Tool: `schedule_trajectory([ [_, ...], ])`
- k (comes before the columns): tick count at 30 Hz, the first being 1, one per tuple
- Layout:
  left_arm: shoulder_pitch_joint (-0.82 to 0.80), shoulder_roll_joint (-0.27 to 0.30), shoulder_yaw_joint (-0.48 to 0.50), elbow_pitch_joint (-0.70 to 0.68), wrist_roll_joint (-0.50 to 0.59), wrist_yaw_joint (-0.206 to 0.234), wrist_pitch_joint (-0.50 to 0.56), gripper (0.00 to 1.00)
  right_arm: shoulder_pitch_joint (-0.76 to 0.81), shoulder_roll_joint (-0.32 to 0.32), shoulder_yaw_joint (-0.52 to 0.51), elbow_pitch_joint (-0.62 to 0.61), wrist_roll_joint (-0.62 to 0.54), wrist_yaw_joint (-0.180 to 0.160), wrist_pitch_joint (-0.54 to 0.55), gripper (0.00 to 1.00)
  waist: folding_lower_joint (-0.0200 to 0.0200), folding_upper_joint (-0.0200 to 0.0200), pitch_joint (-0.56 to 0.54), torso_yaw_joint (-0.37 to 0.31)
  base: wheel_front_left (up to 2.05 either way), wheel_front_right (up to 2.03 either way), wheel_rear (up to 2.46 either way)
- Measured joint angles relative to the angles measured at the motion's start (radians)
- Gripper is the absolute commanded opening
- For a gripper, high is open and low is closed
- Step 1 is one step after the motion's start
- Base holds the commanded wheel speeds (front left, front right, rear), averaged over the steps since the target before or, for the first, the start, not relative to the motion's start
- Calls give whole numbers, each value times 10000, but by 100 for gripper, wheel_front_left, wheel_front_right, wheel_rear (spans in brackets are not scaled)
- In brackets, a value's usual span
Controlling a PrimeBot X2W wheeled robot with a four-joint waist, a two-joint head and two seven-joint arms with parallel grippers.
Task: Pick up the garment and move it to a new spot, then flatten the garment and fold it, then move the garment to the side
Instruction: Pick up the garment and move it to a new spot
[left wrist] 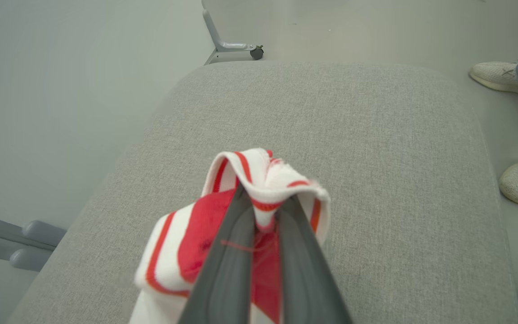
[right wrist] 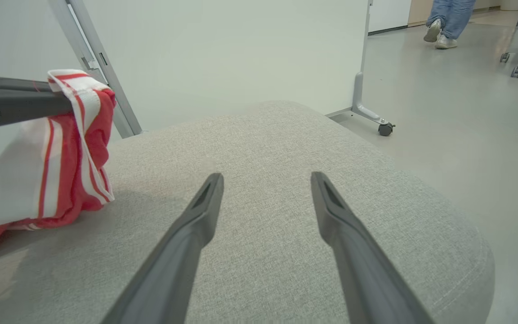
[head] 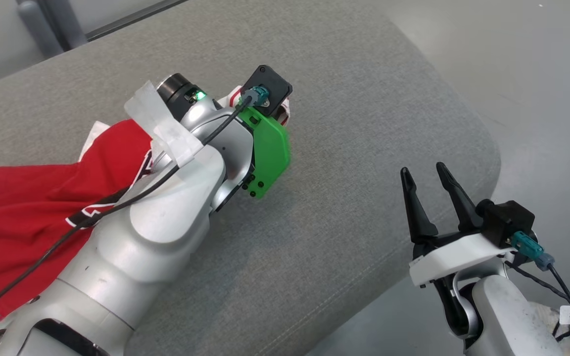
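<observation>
Where the grey, coarsely woven cushion (head: 344, 148) rounds off toward the smooth pale floor (head: 537, 74), the right gripper (head: 423, 173) hovers at 4 o'clock, its fingers spread and holding nothing. At 9 o'clock the red garment (head: 42, 207) lies crumpled on the cushion, its soft white, red-striped edge lifted by the left gripper (left wrist: 265, 211), clenched on it. Beyond, at 1 o'clock in the right wrist view, stands a grey caster-footed frame (right wrist: 367, 112).

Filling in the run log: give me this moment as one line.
left gripper: shut on garment, striped edge raised off cushion | right gripper: open, holding nothing | stage: pick-up; garment not yet flattened
</observation>
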Motion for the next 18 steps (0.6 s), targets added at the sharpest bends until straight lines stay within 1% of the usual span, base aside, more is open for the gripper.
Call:
schedule_trajectory([
  [3, -3, 25, -194, 290, 40, 19, -69, 0, 0, -6, 146, -61, 107, -132, 0, 100, 0, 0, 189, -321, 42, 42, 42],
  [6, 0, 40, -299, 568, 40, 50, -150, 0, -1, 4, 311, -81, 148, -176, 0, 100, 0, 0, 361, -562, 61, 61, 61],
  [7, 2, 54, -336, 612, 40, 98, -180, 0, -1, 4, 347, -81, 190, -247, 0, 100, 0, 0, 405, -628, 72, 72, 72],
  [10, 2, 65, -453, 662, 6, 105, -416, 0, -10, 2, 483, -44, 198, -268, 0, 100, 0, 0, 480, -782, 63, 63, 63],
  [11, 2, 63, -495, 623, -77, 138, -476, 0, -21, 2, 535, -35, 201, -339, 0, 100, 0, 0, 488, -815, 50, 50, 50],
  [12, 2, 59, -514, 591, -150, 197, -548, 27, -44, 2, 577, -33, 228, -341, 0, 100, 0, 0, 491, -836, 44, 44, 44],
  [13, 2, 59, -537, 579, -194, 236, -583, 38, -81, 2, 610, -33, 282, -345, 0, 100, 0, 0, 488, -846, 38, 38, 38],
  [14, 2, 59, -571, 591, -226, 257, -617, 62, -131, 0, 639, -33, 305, -347, 0, 100, 0, 0, 479, -851, 32, 32, 32],
  [15, 2, 59, -596, 629, -232, 268, -663, 90, -198, 2, 669, -31, 322, -347, 0, 100, 0, 0, 466, -853, 26, 26, 26],
  [16, 3, 58, -619, 723, -232, 280, -715, 100, -257, 0, 698, -27, 341, -347, 0, 100, 0, 0, 443, -854, 19, 19, 19],
  [18, 21, 65, -644, 918, -286, 314, -746, 100, -292, 0, 773, 29, 341, -347, 0, 100, 0, 0, 369, -852, 10, 10, 10],
])
